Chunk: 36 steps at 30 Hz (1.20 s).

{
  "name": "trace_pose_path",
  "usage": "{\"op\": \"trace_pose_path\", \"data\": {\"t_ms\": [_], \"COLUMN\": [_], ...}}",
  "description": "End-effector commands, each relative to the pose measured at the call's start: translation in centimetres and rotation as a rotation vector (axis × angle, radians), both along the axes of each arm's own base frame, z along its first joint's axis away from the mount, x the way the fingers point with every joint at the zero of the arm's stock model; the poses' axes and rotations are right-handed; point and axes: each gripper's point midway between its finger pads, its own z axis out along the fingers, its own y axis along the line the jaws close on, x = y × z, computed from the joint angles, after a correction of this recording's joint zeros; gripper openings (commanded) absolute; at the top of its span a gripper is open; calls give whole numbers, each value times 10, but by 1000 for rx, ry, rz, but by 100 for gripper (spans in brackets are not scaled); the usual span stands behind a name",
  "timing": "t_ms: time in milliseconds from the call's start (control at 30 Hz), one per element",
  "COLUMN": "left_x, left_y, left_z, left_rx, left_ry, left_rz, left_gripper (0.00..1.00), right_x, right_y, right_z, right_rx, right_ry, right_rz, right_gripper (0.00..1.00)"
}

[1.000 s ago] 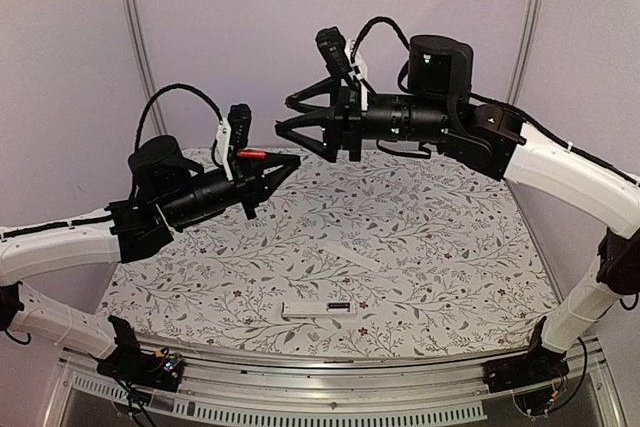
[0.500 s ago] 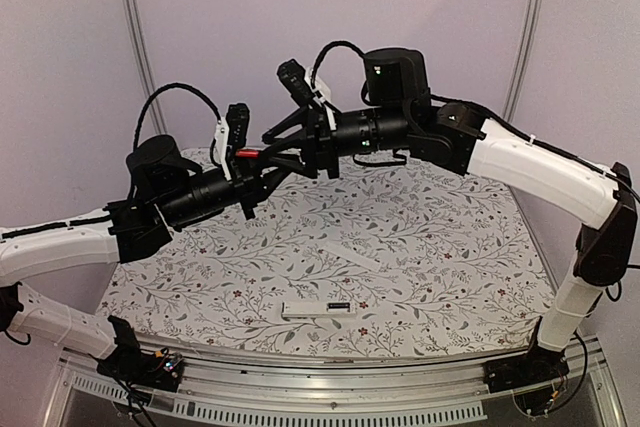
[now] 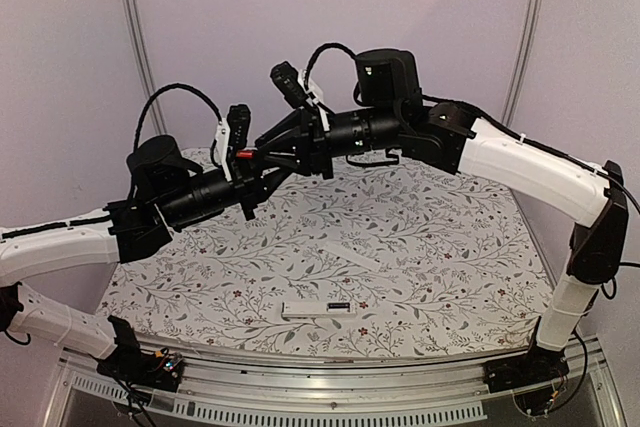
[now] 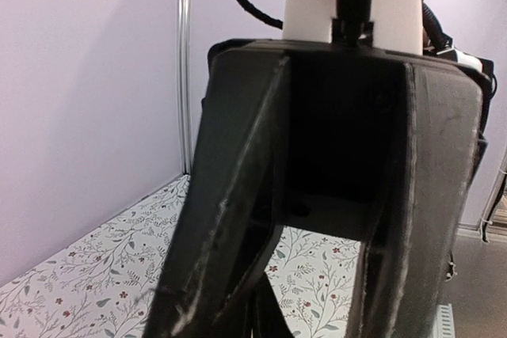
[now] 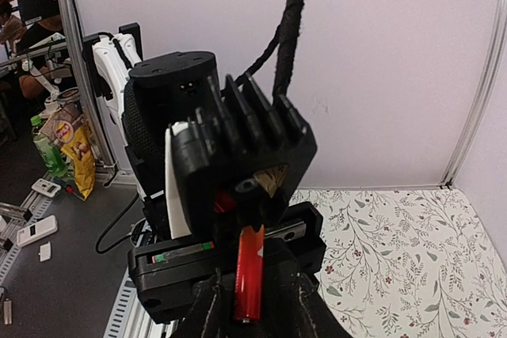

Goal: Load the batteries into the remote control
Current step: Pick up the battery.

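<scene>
1 thin red cylindrical battery is clenched aloft by the left gripper and flanked by the jaws of the right gripper (grip indeterminate); if released early, it could be dropped clear of the long white plastic remote control on the floral-patterned table.

Two robot arms are hanging over one table, one remote control and one cover plate are lying there, and one red battery is showing.
</scene>
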Motion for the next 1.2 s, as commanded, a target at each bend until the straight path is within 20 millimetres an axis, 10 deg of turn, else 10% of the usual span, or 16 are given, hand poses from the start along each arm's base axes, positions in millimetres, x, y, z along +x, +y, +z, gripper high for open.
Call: {"op": "trace_pose_path", "data": {"t_ms": [0, 367, 1167], "left_x": [-5, -5, -4], "left_y": [0, 2, 7], "left_z": [3, 6, 0], "left_rx": [-3, -10, 1], "left_ry": [-17, -28, -19], "left_rz": [-11, -2, 19], "left_gripper": [0, 0, 0], "right_x": [-4, -8, 18], "right_y": [6, 7, -18], "right_z": [-5, -12, 24], "right_rx": [-15, -37, 71], "right_ry": [13, 18, -18], "right_rz": [20, 40, -154], "right_gripper": [24, 0, 0]}}
